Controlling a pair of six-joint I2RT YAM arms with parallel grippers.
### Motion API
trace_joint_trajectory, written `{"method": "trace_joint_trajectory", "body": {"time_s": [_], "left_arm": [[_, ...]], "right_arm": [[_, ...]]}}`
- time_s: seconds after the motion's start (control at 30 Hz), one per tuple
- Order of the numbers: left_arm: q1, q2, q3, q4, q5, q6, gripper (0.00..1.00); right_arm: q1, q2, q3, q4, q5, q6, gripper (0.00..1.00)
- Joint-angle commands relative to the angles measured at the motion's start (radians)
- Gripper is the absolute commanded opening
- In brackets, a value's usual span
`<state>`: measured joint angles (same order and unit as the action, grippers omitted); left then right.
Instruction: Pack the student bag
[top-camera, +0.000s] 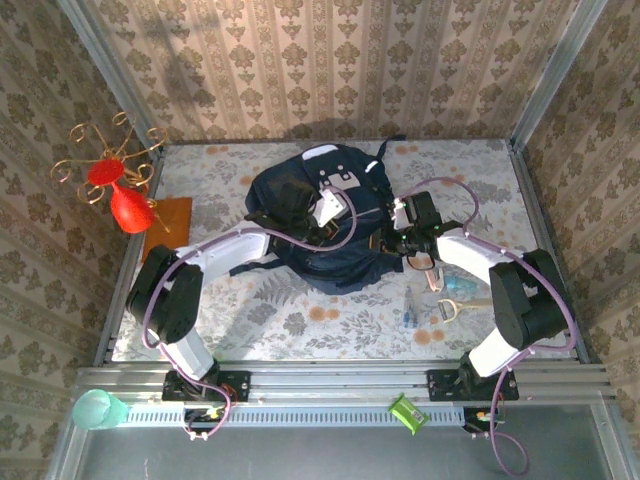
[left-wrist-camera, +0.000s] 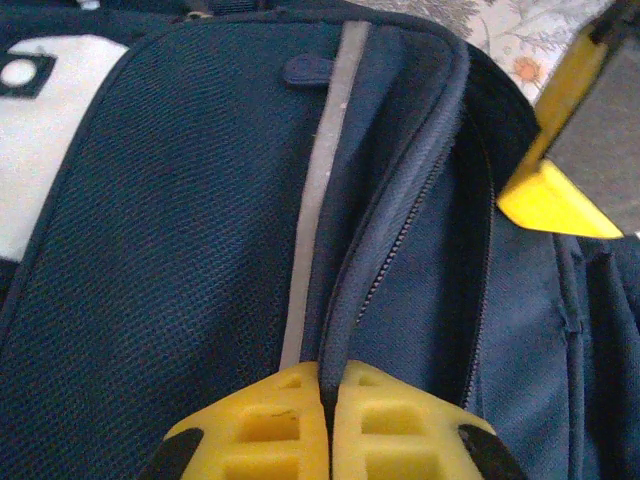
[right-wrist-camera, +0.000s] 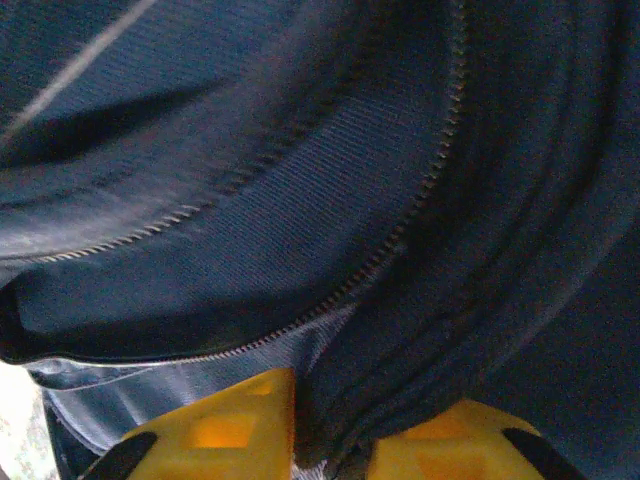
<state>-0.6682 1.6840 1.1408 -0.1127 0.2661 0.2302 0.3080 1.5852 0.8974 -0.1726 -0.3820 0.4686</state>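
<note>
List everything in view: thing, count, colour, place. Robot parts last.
student bag: one, dark navy with white patches, table centre.
vase: one, red with gold wire curls, far left.
board: one, orange-brown, flat beside the vase.
cup: one, translucent green, near-left rail corner.
small block: one, bright green, near rail, right of centre.
small items: a few, pale and blue, right of the bag; too small to name.
table: one, floral cloth.
left gripper: yellow, shut on a bag fold by the zip.
right gripper: yellow, bag fabric between fingers; grip unclear.
</note>
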Motion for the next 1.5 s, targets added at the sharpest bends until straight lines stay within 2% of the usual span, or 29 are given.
{"method": "trace_joint_trajectory", "body": {"time_s": [0.0, 0.1, 0.27, 0.43, 0.63, 0.8, 0.97, 1.1, 1.2, 1.33, 1.47], "left_arm": [[0.044, -0.054, -0.003, 0.026, -0.033, -0.057, 0.00], [0.069, -0.085, -0.026, 0.072, -0.021, -0.124, 0.00], [0.073, -0.125, -0.058, 0.148, 0.015, -0.210, 0.00], [0.075, -0.142, -0.061, 0.167, 0.002, -0.230, 0.00], [0.076, -0.145, -0.078, 0.196, 0.022, -0.235, 0.00], [0.076, -0.147, -0.087, 0.210, 0.029, -0.241, 0.00], [0.075, -0.152, -0.084, 0.206, 0.028, -0.251, 0.00], [0.076, -0.168, -0.081, 0.204, 0.021, -0.274, 0.00], [0.080, -0.190, -0.080, 0.197, 0.012, -0.319, 0.00], [0.085, -0.233, -0.089, 0.211, 0.053, -0.403, 0.00], [0.085, -0.263, -0.087, 0.197, 0.045, -0.441, 0.00]], "right_arm": [[0.009, -0.088, 0.004, -0.186, 0.155, -0.041, 0.43], [0.025, -0.184, -0.030, -0.294, 0.292, -0.024, 0.58], [0.097, -0.319, -0.091, -0.469, 0.492, 0.055, 0.72], [0.169, -0.388, -0.189, -0.513, 0.561, 0.169, 0.81], [0.246, -0.331, -0.244, -0.477, 0.599, 0.249, 0.85], [0.247, -0.245, -0.280, -0.354, 0.548, 0.263, 0.78], [0.247, -0.200, -0.298, -0.283, 0.541, 0.262, 0.63], [0.248, -0.218, -0.289, -0.295, 0.545, 0.247, 0.47], [0.249, -0.323, -0.264, -0.337, 0.535, 0.218, 0.40], [0.255, -0.466, -0.223, -0.263, 0.392, 0.195, 0.37], [0.270, -0.437, -0.145, -0.081, 0.240, 0.250, 0.37]]}}
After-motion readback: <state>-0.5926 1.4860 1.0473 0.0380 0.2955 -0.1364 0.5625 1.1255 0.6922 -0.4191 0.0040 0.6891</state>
